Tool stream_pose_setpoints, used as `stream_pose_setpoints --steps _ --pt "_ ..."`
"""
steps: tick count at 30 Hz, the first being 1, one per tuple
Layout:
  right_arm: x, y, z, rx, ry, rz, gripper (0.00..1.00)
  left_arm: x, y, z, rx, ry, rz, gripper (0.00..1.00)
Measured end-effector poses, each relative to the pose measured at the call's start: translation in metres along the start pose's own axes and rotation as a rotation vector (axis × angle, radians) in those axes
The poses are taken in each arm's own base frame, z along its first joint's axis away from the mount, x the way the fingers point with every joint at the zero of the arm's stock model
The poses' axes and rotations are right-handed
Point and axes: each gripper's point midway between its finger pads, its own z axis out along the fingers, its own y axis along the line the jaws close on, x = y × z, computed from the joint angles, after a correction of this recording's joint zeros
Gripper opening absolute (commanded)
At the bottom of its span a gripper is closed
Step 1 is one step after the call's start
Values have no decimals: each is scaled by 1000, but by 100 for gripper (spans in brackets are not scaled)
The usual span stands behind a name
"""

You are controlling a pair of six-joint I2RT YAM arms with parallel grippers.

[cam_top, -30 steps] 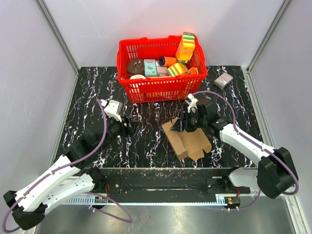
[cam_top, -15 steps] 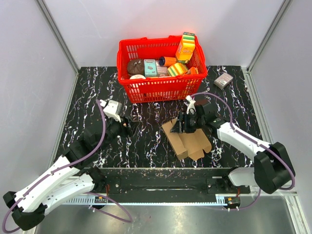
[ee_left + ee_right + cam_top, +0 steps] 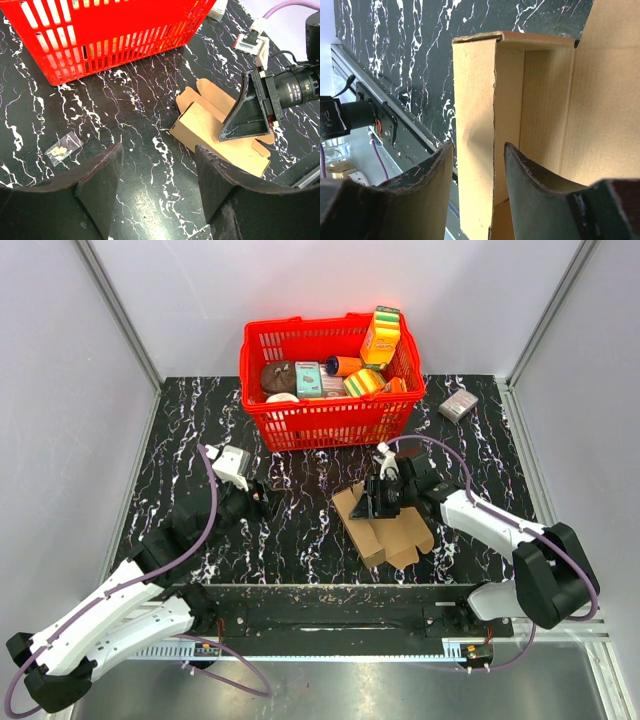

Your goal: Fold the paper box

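**Right claw straddles box wall**

The paper box [image 3: 400, 535] lies near-centre on the table [image 3: 300, 545]. Off to its left, the left gripper [image 3: 260, 502] hangs released and empty. The right gripper [image 3: 475, 150] straddles its raised wall; clamped or not, can't tell. A red basket [image 3: 320, 422] sits beyond.

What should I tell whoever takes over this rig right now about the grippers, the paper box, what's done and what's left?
Left gripper: open, empty, hovering above the table, left of the paper box.
Right gripper: fingers either side of one box wall; a firm grip cannot be confirmed.
Paper box: lying on the table by the right arm, partly formed, flaps open.
Done: body partly shaped.
Left: tuck the flaps and finish folding.
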Motion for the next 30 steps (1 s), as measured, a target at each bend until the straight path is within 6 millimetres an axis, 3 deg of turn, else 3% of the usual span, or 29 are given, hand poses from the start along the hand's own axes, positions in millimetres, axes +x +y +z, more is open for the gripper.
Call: stream_pose_setpoints --steps 9,20,30 --pt "11 2 6 -45 49 21 32 0 0 0 0 1 -6 64" --pt "8 8 7 -80 38 17 7 0 0 0 0 0 -6 64" --pt "7 3 0 -33 26 -39 0 0 0 0 0 1 -6 63"
